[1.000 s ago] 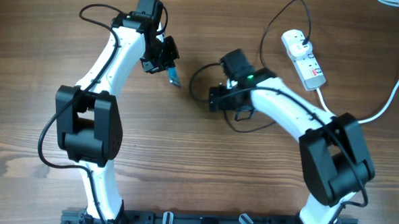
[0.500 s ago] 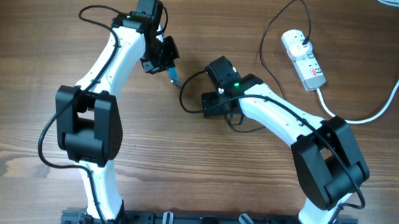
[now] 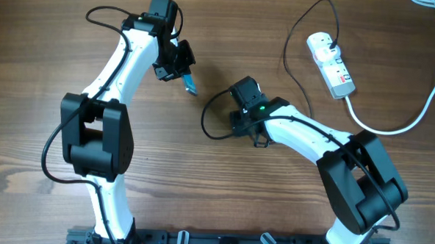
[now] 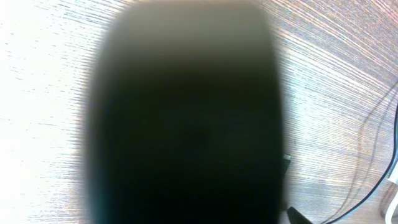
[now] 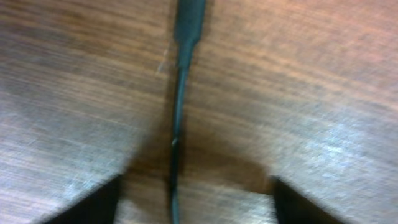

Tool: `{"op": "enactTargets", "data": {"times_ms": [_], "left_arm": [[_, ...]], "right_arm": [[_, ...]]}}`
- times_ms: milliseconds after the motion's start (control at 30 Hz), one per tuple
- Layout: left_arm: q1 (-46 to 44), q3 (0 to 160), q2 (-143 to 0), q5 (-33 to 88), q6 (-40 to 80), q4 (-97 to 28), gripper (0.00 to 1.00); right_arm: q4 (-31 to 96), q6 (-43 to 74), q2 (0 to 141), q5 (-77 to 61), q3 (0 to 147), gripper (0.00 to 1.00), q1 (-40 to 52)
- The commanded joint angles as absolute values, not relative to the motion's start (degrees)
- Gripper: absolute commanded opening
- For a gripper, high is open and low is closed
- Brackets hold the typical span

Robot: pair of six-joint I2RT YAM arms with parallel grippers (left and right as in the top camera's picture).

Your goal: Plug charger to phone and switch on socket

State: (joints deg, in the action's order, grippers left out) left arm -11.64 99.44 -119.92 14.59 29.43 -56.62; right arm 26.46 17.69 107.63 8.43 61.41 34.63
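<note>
Wooden tabletop (image 5: 323,74) carries the charger (image 5: 180,93), lying between the right claw's (image 5: 196,199) spread fingers (image 5: 93,202).

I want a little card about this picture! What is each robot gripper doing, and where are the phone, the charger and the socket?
left gripper: shut on the phone
right gripper: open, low over the wood, one finger on each side of the charger
charger: thin black cable lying on the table, plug tip not in the phone
socket: far right side, no gripper near it
table: brown wood
</note>
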Motion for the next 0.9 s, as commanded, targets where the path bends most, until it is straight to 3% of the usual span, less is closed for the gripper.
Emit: {"op": "enactTargets", "data": {"times_ms": [0, 33, 200, 233, 267, 300, 367, 467, 567, 700, 867], "left_arm": [[-11.6, 99.2, -118.6, 14.5, 28.8, -56.4, 0.04], [-11.6, 99.2, -118.6, 14.5, 28.8, -56.4, 0.04], [-11.8, 99.2, -118.6, 14.5, 28.8, -56.4, 0.04], [-11.8, 99.2, -118.6, 14.5, 28.8, -56.4, 0.04], [-11.8, 99.2, -118.6, 14.5, 28.8, -56.4, 0.04], [-11.8, 99.2, -118.6, 14.5, 28.8, -56.4, 0.04], [-11.8, 99.2, -118.6, 14.5, 28.8, -56.4, 0.04], [-11.8, 99.2, -118.6, 14.5, 28.8, -56.4, 0.04], [-11.8, 99.2, -118.6, 14.5, 28.8, -56.4, 0.04], [-11.8, 99.2, -118.6, 14.5, 28.8, -56.1, 0.04], [-11.8, 99.2, -118.6, 14.5, 28.8, -55.7, 0.04]], "right_arm": [[29.5, 14.0, 110.4, 14.2, 58.6, 0.14, 34.4], [31.8, 14.6, 110.4, 14.0, 58.6, 0.04, 34.4], [39.8, 15.0, 110.4, 14.2, 58.6, 0.06, 34.4], [39.5, 14.9, 110.4, 14.2, 58.6, 0.36, 34.4], [38.4, 14.4, 110.4, 14.2, 58.6, 0.54, 34.4], [36.6, 13.2, 110.4, 14.2, 58.6, 0.64, 34.4], [31.3, 12.0, 110.4, 14.8, 58.6, 0.71, 34.3], [25.6, 12.2, 110.4, 15.4, 58.6, 0.68, 32.9], [24.3, 12.0, 110.4, 15.4, 58.6, 0.52, 30.8], [25.0, 12.0, 110.4, 10.6, 58.6, 0.50, 28.4], [25.1, 12.0, 110.4, 4.1, 58.6, 0.27, 28.0]]}}
